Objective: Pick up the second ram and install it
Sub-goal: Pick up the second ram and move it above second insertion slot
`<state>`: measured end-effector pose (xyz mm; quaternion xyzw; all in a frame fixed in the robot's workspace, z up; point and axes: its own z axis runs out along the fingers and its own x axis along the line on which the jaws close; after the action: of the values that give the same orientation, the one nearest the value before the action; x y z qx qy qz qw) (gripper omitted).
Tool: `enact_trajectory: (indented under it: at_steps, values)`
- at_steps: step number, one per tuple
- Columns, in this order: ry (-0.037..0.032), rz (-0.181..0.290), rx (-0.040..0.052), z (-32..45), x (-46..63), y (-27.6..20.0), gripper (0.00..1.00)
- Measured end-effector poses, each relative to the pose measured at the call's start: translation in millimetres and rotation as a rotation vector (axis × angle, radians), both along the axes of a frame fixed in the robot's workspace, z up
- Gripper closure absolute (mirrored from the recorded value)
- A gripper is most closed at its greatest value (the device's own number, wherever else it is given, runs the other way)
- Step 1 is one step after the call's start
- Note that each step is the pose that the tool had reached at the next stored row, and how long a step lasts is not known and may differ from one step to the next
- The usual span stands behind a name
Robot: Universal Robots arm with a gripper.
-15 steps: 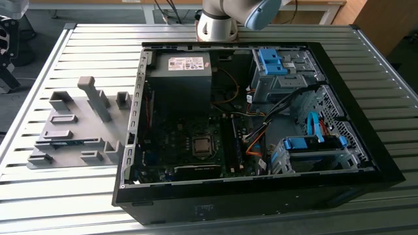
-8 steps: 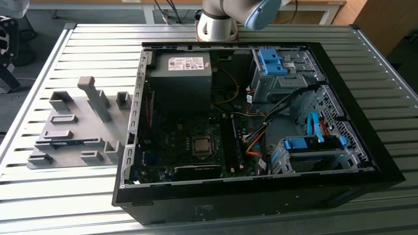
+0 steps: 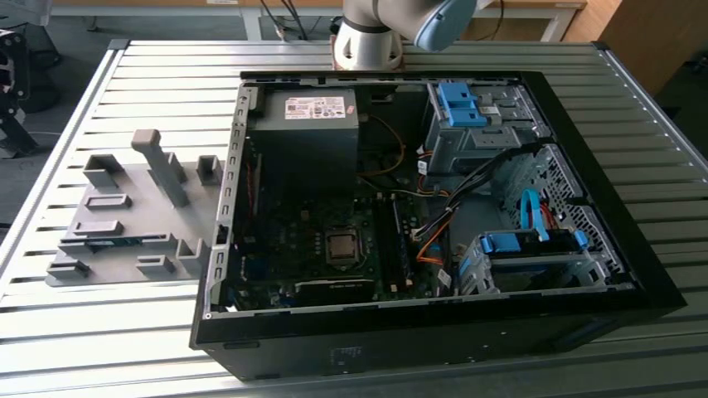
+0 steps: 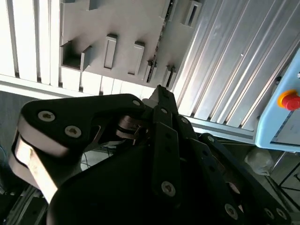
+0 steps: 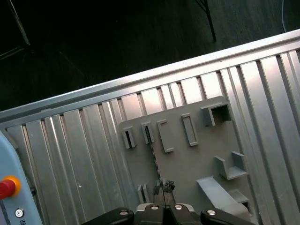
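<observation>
Here the second ram (image 3: 111, 242) lies in a slot of the grey holder plate (image 3: 144, 186), which rests on the slatted metal table (image 3: 111, 332) to the exterior view's left of the open computer case (image 3: 420, 340), just beside it. In the first wrist view the ram (image 5: 153, 152) shows as a thin dark strip set on edge between the plate's raised blocks. The gripper (image 5: 162, 185) hangs above the plate, clear of it, with its tips lined up over one end of that strip. In the second wrist view the gripper (image 4: 159, 91) has its black fingers drawn together to a single point, with nothing between them.
</observation>
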<state>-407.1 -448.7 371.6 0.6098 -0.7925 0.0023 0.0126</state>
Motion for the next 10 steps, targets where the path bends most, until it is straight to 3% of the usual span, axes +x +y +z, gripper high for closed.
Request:
enact_trajectory:
  at_steps: [6,10]
  values:
    - [0.0001,0.101,0.0,-1.5,0.0,0.0,0.89]
    - [0.0,0.107,0.0,-1.6,0.0,0.0,0.89]
